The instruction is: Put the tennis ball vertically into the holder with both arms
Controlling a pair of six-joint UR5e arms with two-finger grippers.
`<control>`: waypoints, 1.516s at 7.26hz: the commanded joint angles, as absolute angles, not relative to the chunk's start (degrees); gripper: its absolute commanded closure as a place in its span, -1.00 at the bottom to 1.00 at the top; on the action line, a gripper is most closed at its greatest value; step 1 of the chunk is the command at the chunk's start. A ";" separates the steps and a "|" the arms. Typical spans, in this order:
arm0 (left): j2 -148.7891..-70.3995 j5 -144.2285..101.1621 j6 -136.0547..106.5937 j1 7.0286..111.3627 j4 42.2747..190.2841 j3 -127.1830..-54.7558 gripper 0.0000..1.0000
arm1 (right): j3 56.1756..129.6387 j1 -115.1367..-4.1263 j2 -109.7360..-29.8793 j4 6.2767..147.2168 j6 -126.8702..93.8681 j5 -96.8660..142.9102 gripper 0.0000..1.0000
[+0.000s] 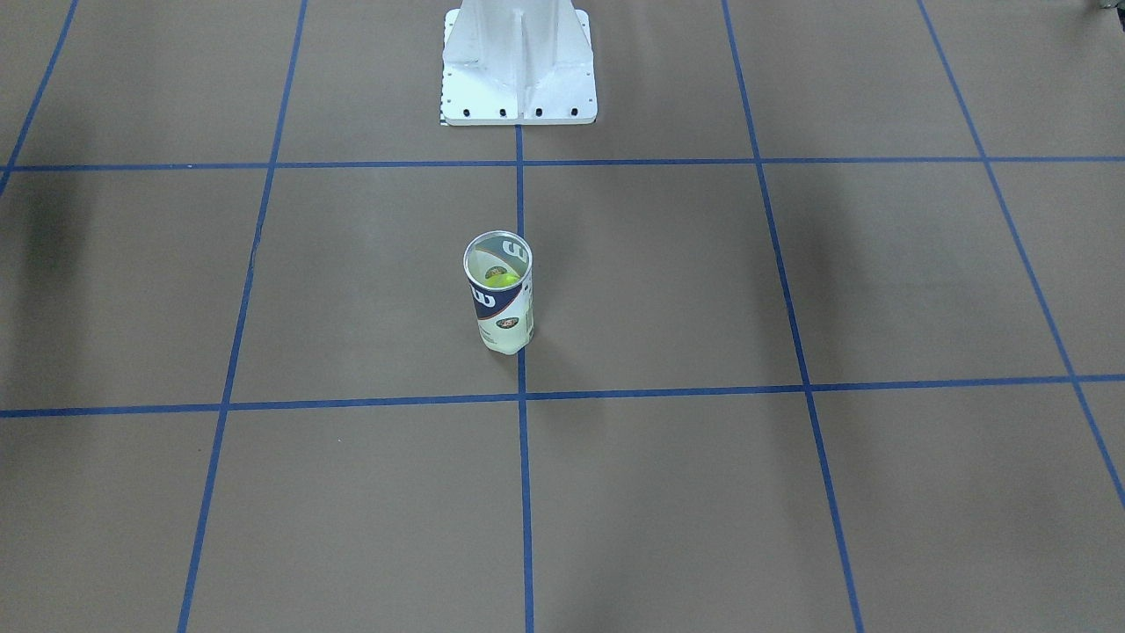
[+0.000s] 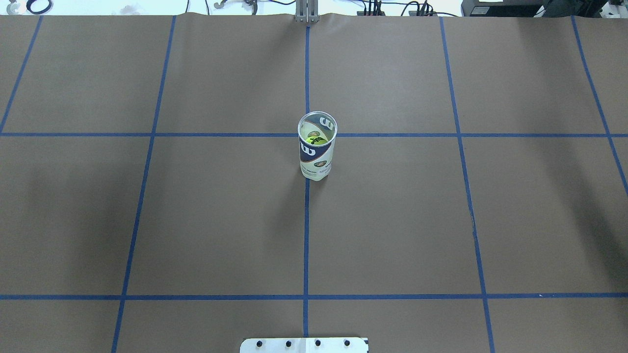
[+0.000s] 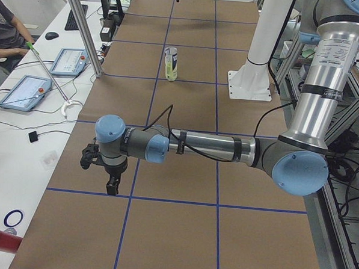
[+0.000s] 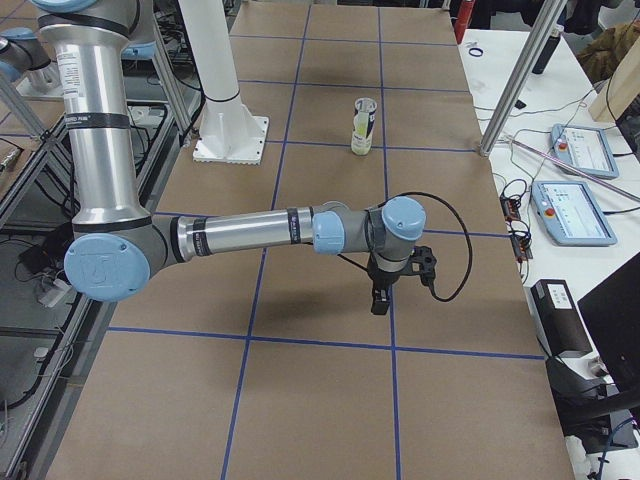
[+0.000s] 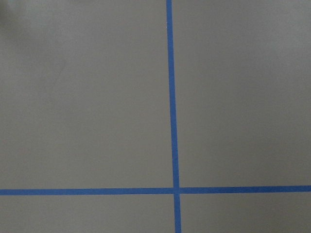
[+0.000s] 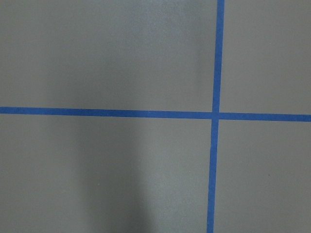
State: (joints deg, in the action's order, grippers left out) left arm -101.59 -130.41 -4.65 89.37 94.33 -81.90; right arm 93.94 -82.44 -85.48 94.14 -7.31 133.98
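The holder (image 1: 499,294), a clear can with a navy-and-white label, stands upright at the middle of the table. It also shows in the overhead view (image 2: 317,147) and both side views (image 3: 170,63) (image 4: 364,126). A yellow-green tennis ball (image 1: 501,278) (image 2: 315,140) sits inside it. The left gripper (image 3: 111,188) hangs point-down over the table's left end, far from the holder. The right gripper (image 4: 381,302) hangs the same way over the right end. Both show only in the side views, and both are open. The wrist views show only brown paper and blue tape.
The white base stand (image 1: 518,66) (image 2: 304,344) stands at the robot's edge of the table. Blue tape lines (image 2: 306,220) grid the brown surface. An aluminium post (image 3: 83,27), tablets (image 3: 24,92) and a seated operator (image 3: 4,29) are beside the table.
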 commanded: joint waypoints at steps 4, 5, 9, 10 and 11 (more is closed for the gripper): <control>-89.14 -133.50 -3.76 90.18 82.97 -97.97 -0.98 | 93.78 -82.35 -85.61 94.74 -7.82 133.95 -0.98; -87.90 -136.55 -5.35 90.18 83.32 -97.48 -0.98 | 93.52 -82.44 -85.69 94.92 -7.91 133.95 -0.98; -86.84 -137.37 -5.98 90.09 83.93 -97.73 -0.99 | 93.08 -82.44 -86.04 95.01 -7.91 134.47 -0.98; -86.49 -137.29 -5.98 90.17 83.94 -99.39 -0.99 | 92.90 -82.44 -86.22 94.92 -7.82 134.65 -0.98; -86.40 -137.11 -6.24 90.09 84.37 -101.75 -0.99 | 93.60 -82.44 -86.31 94.92 -7.82 134.82 -0.98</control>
